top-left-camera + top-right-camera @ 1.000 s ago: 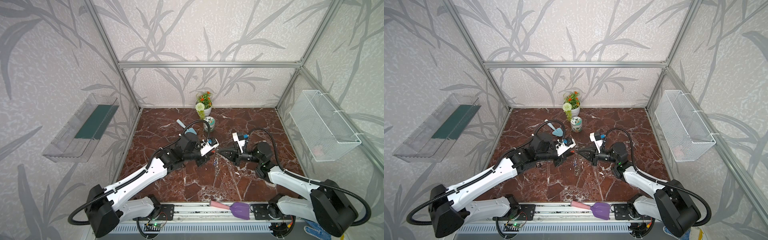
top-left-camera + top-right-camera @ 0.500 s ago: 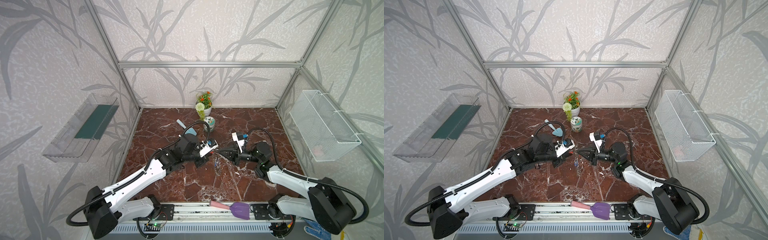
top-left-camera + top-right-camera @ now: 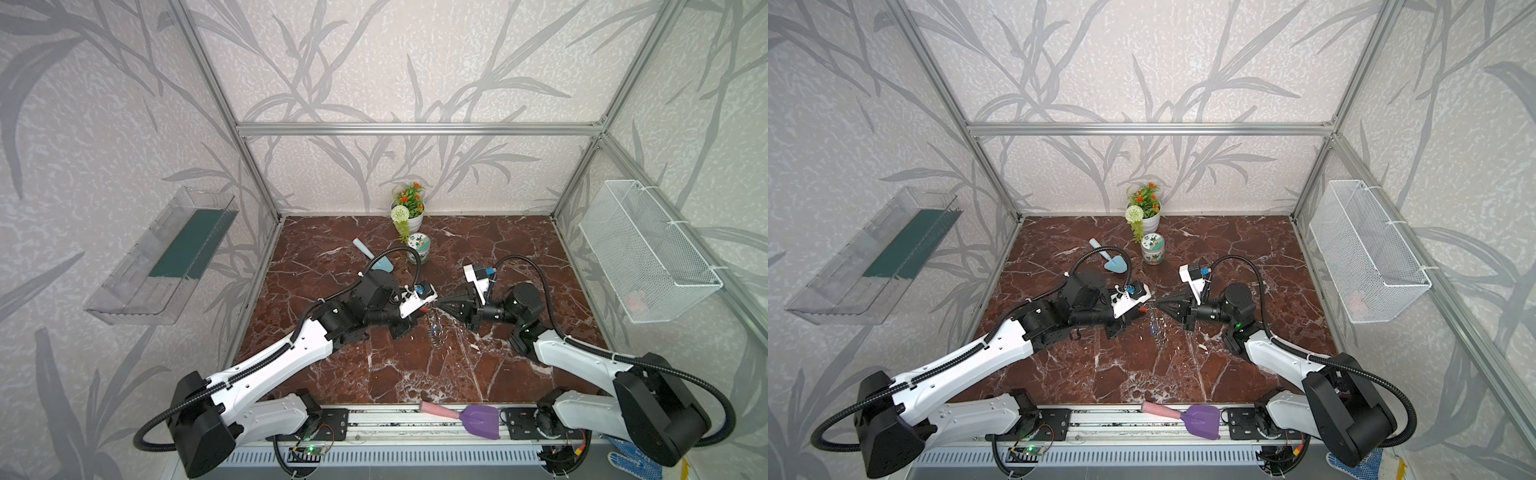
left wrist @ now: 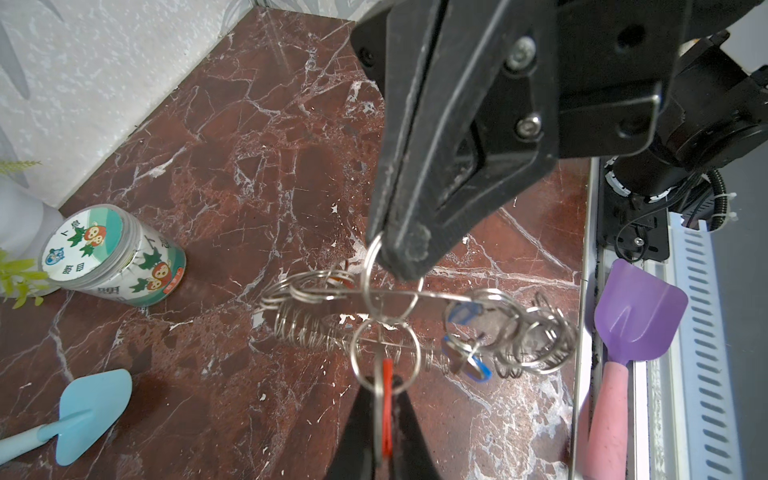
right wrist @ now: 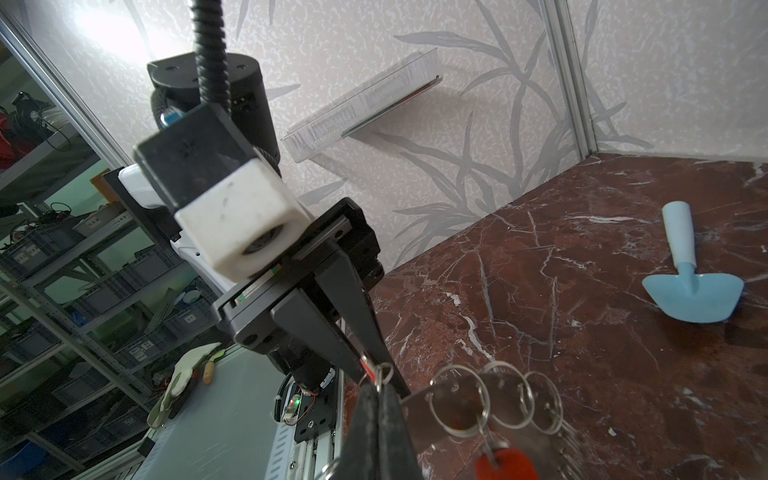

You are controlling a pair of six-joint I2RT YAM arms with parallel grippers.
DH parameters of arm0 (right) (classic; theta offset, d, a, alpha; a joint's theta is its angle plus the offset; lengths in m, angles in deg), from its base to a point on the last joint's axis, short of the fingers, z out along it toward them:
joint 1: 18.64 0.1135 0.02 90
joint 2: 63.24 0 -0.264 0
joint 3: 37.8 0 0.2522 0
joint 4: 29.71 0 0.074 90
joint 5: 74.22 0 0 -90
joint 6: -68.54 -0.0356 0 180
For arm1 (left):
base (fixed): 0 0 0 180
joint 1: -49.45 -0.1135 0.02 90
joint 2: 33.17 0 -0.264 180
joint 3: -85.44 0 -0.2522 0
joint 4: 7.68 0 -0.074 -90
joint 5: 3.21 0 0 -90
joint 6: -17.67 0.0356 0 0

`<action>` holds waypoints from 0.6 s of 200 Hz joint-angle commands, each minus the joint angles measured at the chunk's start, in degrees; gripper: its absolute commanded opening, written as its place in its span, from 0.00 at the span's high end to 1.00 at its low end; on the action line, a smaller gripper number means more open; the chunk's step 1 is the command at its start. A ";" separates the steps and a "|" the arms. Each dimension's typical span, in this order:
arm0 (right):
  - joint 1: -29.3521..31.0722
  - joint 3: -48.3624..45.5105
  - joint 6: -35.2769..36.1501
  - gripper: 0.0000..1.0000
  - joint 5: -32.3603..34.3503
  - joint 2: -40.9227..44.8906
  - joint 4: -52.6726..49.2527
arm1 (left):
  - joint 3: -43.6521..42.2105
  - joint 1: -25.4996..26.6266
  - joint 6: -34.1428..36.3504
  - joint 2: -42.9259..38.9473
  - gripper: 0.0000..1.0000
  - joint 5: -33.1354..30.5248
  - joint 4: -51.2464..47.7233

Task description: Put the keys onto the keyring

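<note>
The keyring (image 3: 435, 328) (image 3: 1155, 328) hangs above the table's middle, edged with many wire split rings (image 4: 307, 324). Its flat grey plate (image 5: 457, 399) shows in the right wrist view. My right gripper (image 3: 440, 306) (image 4: 405, 257) (image 5: 380, 390) is shut on one of those split rings. Facing it tip to tip, my left gripper (image 3: 428, 309) (image 4: 384, 382) (image 5: 370, 370) is shut on a red key (image 4: 387, 399) that sits in a small ring. A blue key (image 4: 473, 368) and another red key (image 5: 505, 463) hang from rings on the keyring.
A patterned cup (image 3: 417, 247) (image 4: 112, 257) and a flower pot (image 3: 409, 216) stand at the back. A light blue trowel (image 3: 376, 259) (image 5: 690, 299) lies behind the left arm. A purple trowel (image 3: 480, 419) (image 4: 636, 316) rests on the front rail. A wire basket (image 3: 648, 257) hangs on the right wall.
Both grippers stay tip to tip over the table's middle with the keyring hanging between them. The arms have shifted only slightly.
</note>
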 commanded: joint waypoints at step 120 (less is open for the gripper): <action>-0.93 4.23 5.52 1.00 6.62 0.27 -8.17 | -9.57 -8.61 -13.96 -14.88 0.01 -11.85 12.11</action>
